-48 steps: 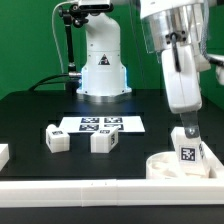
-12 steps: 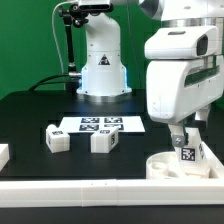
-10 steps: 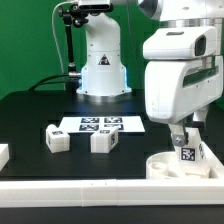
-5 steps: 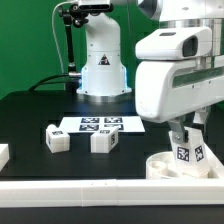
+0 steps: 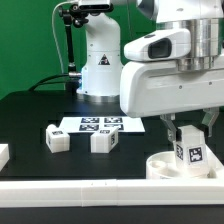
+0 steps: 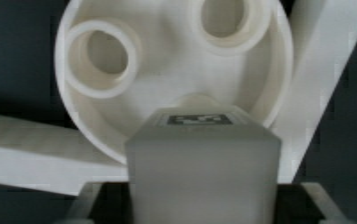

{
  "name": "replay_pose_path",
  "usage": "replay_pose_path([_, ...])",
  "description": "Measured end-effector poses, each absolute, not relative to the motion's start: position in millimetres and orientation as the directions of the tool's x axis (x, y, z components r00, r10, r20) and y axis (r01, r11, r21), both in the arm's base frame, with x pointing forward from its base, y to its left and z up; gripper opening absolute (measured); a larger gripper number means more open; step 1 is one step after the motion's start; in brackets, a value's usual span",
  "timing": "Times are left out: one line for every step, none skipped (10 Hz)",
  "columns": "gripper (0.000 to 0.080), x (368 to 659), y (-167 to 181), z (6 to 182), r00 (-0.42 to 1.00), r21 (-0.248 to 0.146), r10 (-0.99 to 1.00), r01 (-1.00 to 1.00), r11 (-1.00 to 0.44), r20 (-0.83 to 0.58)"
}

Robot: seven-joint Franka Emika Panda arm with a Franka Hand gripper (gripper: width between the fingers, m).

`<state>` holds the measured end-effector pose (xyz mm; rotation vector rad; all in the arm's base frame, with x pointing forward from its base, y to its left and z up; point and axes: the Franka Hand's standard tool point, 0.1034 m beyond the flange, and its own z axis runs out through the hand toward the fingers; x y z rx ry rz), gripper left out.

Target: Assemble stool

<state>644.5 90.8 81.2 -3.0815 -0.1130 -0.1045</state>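
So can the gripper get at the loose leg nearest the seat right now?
Probably not yet: the gripper is shut on another leg at the seat. The loose leg stands in the open with nothing over it, so the way looks free once the gripper lets go.

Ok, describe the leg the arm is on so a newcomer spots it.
Find the round white plastic seat at the exterior view's right front. A small blocky white tagged leg stands upright on it between the fingers; the other two legs sit alone, further left.
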Motion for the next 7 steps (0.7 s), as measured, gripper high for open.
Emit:
replay_pose_path([0.0340, 644.5, 91.0, 81.2, 0.997, -0.057, 0.024, 0.028, -0.998, 0.067])
replay_pose_path([0.0340, 644.5, 91.1, 81.3, 0.996, -0.063, -0.062, -0.059, -0.996, 0.062])
replay_pose_path([0.0340, 644.5, 91.2, 81.3, 0.991, -0.066, -0.118, -0.115, -0.991, 0.058])
replay_pose_path([0.0340, 644.4, 91.6, 81.2, 0.984, -0.070, -0.172, -0.168, -0.983, 0.054])
replay_pose_path([0.0340, 644.3, 92.1, 81.2, 0.968, -0.074, -0.247, -0.243, -0.967, 0.049])
replay_pose_path([0.0340, 644.3, 92.3, 81.2, 0.952, -0.077, -0.303, -0.299, -0.951, 0.044])
replay_pose_path([0.0340, 644.3, 92.3, 81.2, 0.943, -0.078, -0.329, -0.326, -0.942, 0.042])
